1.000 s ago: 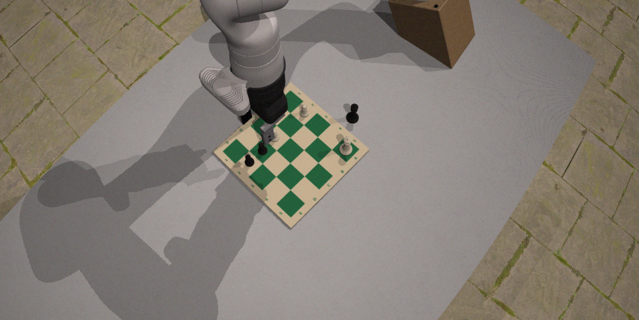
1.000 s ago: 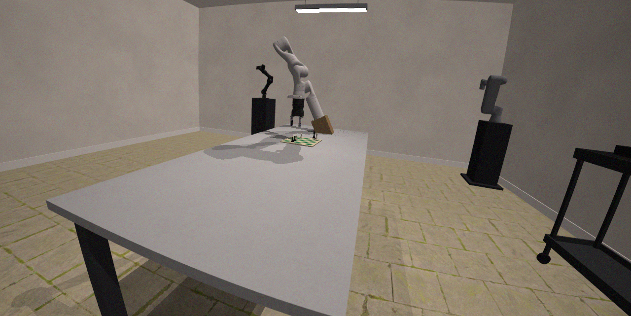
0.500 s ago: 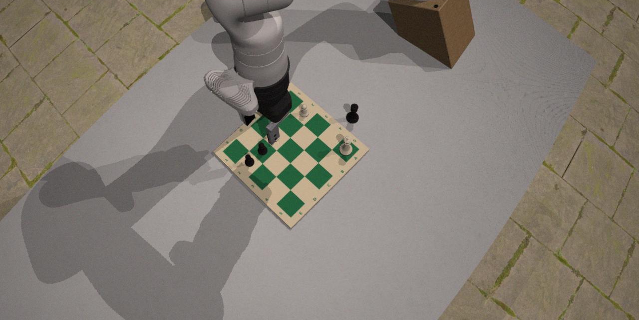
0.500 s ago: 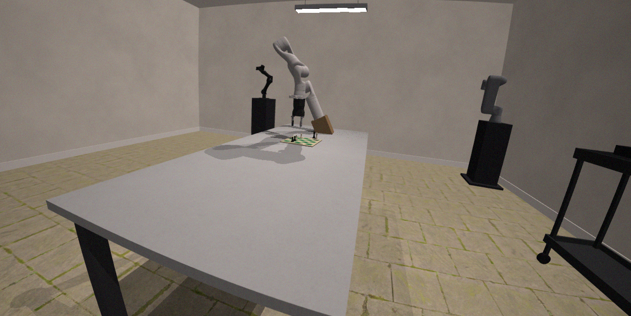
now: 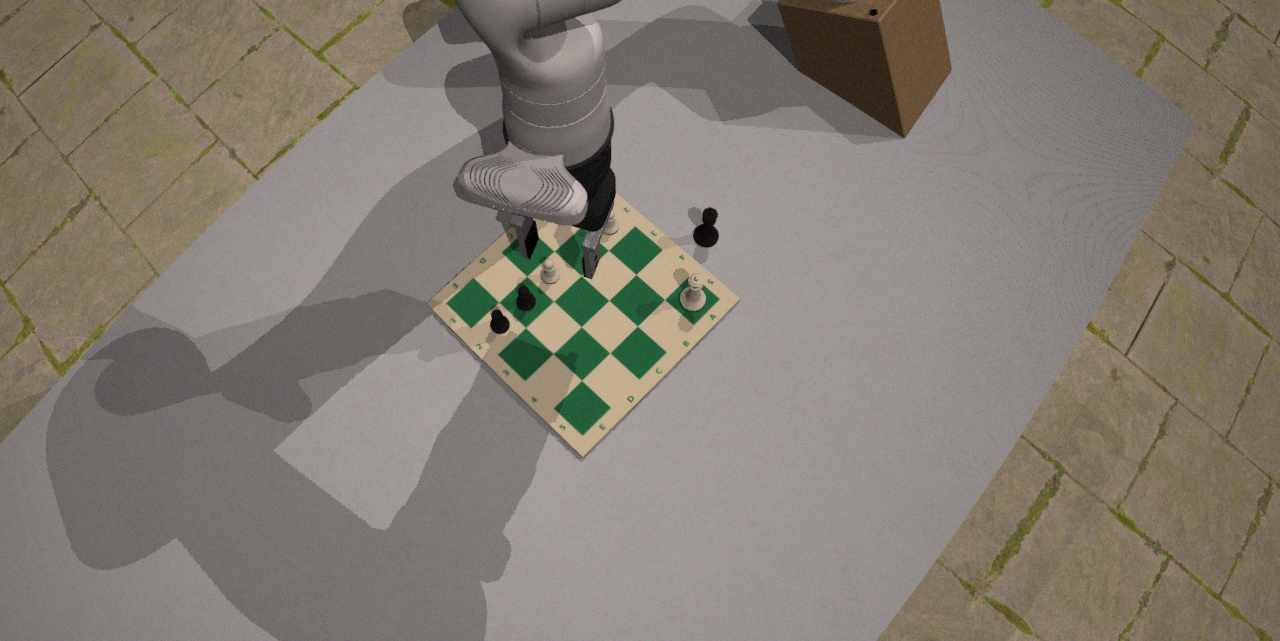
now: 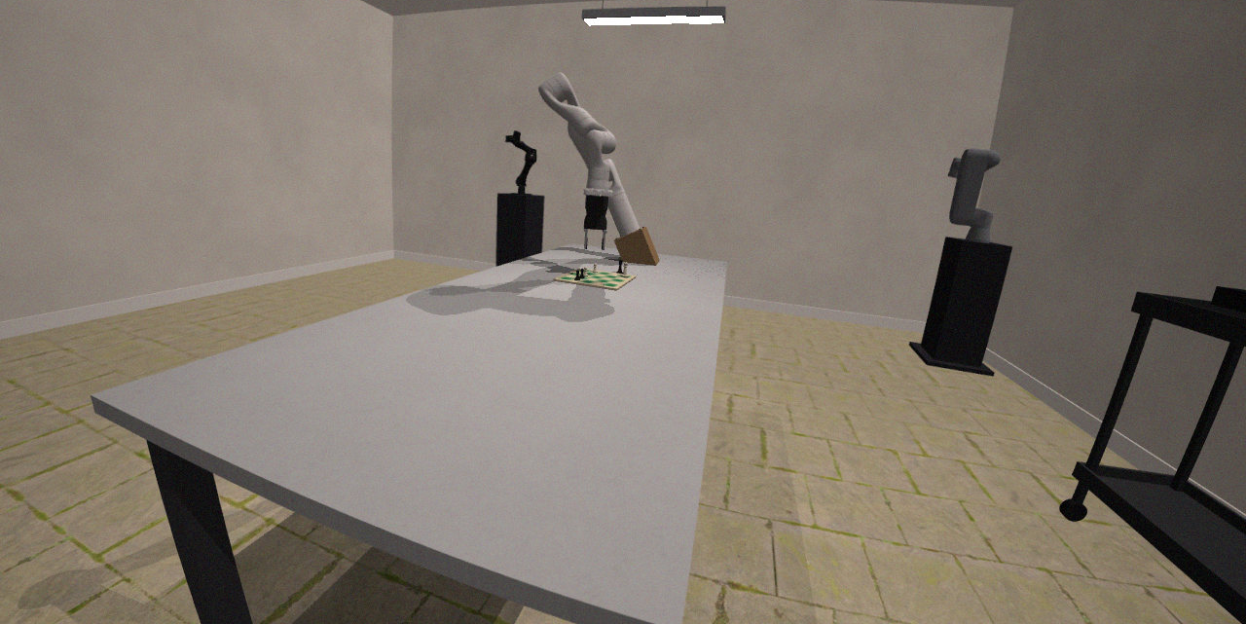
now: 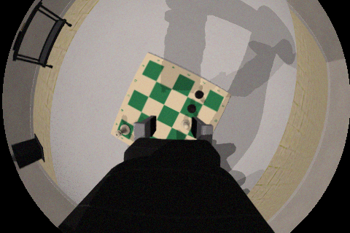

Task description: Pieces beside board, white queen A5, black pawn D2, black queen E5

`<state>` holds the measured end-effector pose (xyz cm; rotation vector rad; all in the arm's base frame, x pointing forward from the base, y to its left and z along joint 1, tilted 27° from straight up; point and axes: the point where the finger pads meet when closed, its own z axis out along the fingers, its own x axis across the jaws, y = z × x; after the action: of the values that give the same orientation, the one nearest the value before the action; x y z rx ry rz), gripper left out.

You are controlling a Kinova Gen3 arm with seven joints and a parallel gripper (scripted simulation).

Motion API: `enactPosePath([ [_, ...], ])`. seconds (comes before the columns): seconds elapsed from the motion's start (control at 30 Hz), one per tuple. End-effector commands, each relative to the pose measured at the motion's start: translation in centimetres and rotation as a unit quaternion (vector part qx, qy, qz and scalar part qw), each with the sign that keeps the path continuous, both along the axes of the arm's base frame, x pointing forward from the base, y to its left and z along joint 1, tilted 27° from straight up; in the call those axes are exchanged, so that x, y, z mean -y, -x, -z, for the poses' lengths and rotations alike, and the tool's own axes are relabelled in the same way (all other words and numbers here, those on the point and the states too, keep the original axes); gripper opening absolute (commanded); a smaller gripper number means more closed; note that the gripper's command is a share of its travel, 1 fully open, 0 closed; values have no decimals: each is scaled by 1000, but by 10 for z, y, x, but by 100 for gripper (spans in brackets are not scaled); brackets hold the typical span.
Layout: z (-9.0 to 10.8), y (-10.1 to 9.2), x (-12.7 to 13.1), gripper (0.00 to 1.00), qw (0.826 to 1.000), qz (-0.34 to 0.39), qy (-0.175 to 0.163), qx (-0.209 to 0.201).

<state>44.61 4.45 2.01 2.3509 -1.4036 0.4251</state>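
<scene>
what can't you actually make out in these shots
- Top view: the gripper and wrist cover the board's far corner squares; the white piece there is half hidden.
- Exterior view: the chessboard is too small to tell pieces apart.
- Wrist view: edge letters blurred; the gripper body hides the near row.

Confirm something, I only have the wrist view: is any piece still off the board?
Observer: Yes. The top view shows one black piece standing upright on the table, just off the board on the side nearest the arm's base. Your view does not show it.
Operator: Is the gripper down among the pieces?
Observer: No. In the exterior view the gripper hangs above the board, higher than the pieces, open with nothing in it.
</scene>
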Motion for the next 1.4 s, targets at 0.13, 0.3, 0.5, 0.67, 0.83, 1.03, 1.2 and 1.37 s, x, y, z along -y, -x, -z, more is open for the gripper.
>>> enactPosePath([
  [0.13, 8, 23, -11, 100, 992, -108, 9, -62],
  [0.3, 11, 34, -16, 100, 981, -167, 13, -94],
  [0.5, 17, 59, -25, 100, 943, -291, 22, -159],
  [0.67, 20, 79, -31, 100, 895, -392, 30, -210],
  [0.83, 21, 91, -33, 100, 861, -448, 34, -238],
  [1.03, 23, 112, -36, 100, 786, -546, 42, -286],
  [1.2, 23, 127, -37, 100, 724, -611, 47, -316],
  [1.37, 23, 133, -38, 100, 691, -641, 50, -330],
])
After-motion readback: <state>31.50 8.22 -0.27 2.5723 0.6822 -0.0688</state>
